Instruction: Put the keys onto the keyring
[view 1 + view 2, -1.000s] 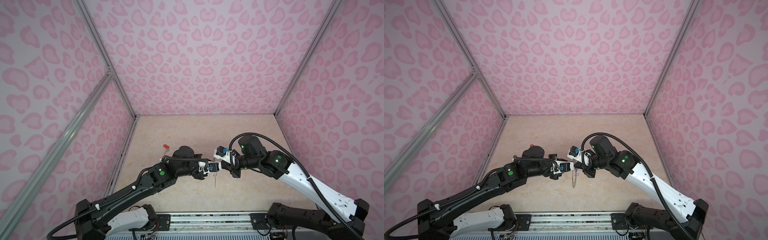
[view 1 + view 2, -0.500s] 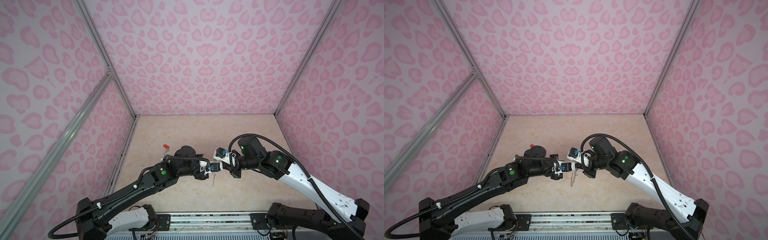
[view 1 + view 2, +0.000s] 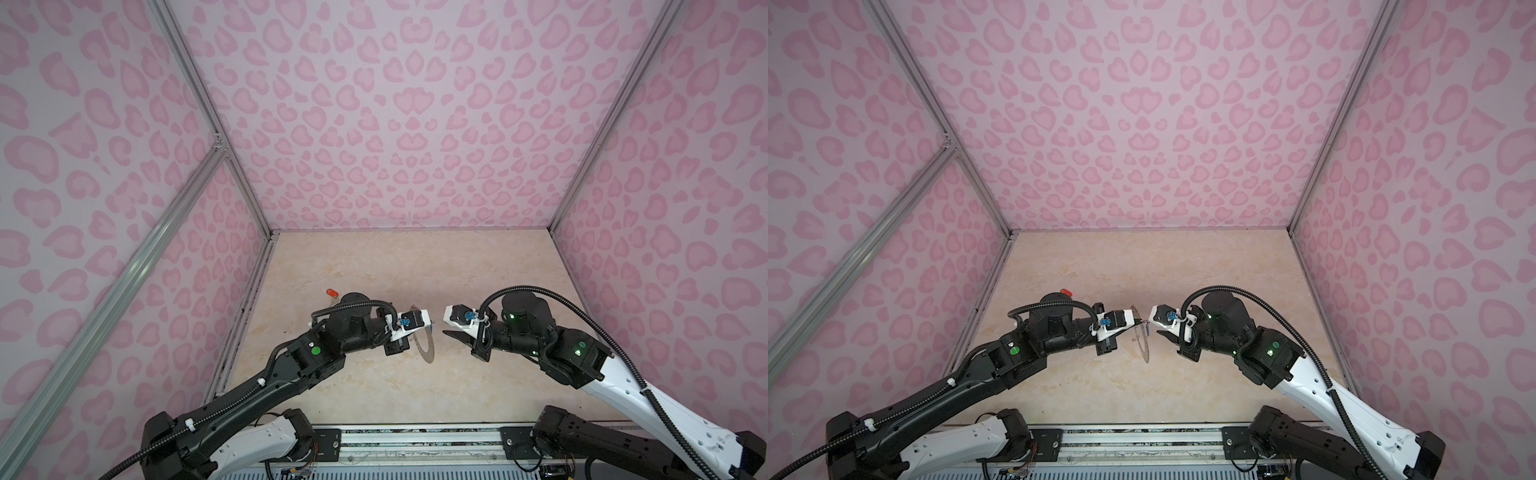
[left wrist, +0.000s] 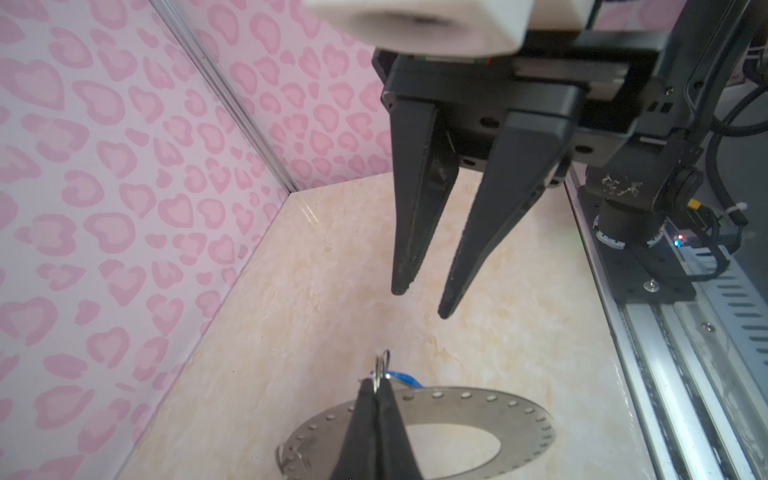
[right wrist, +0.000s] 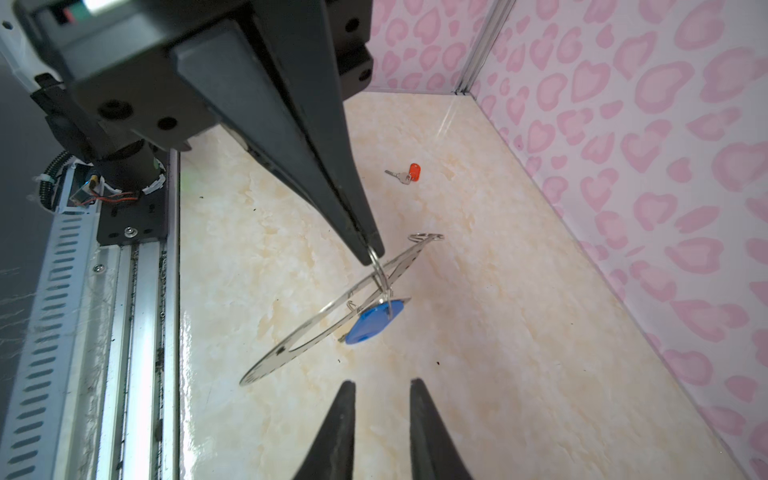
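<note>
Moved: right end effector (image 4: 422,301) has drawn back from the flat grey perforated metal disc keyring (image 4: 528,422); its dark fingers now stand parted, nothing between them.
Left end effector (image 5: 371,254): clenched on a small wire loop (image 5: 379,274) at the keyring's edge.
Keyring: hangs tilted from that loop, over the cream marbled surface (image 5: 498,291).
Blue key: its oval blue plastic tag (image 5: 376,320) hangs on the same loop, against the keyring.
Red-orange key: small silver key with a red-orange oval tag (image 5: 406,174) lies flat on the surface, well apart from the keyring, on the left arm's side.
</note>
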`<state>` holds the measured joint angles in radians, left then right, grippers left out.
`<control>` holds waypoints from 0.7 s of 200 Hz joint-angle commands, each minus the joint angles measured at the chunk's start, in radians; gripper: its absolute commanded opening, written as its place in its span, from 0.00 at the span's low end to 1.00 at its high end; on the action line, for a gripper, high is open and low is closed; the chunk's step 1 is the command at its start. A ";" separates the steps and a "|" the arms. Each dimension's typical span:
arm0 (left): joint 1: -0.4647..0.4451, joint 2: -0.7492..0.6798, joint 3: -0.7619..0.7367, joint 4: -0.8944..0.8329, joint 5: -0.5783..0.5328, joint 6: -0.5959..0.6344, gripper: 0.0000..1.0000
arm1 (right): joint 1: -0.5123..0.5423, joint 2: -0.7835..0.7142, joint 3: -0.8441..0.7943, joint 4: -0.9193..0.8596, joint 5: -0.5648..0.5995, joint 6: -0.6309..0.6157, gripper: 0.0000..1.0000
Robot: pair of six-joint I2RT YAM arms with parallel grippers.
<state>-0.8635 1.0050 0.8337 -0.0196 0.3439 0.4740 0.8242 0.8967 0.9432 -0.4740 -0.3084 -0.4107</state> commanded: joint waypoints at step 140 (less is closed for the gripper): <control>0.014 -0.028 -0.062 0.250 0.051 -0.143 0.03 | 0.089 0.011 -0.033 0.218 0.168 -0.054 0.17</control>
<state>-0.8501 0.9817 0.7731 0.1589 0.3786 0.3412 0.9100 0.9005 0.9115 -0.2932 -0.1467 -0.4622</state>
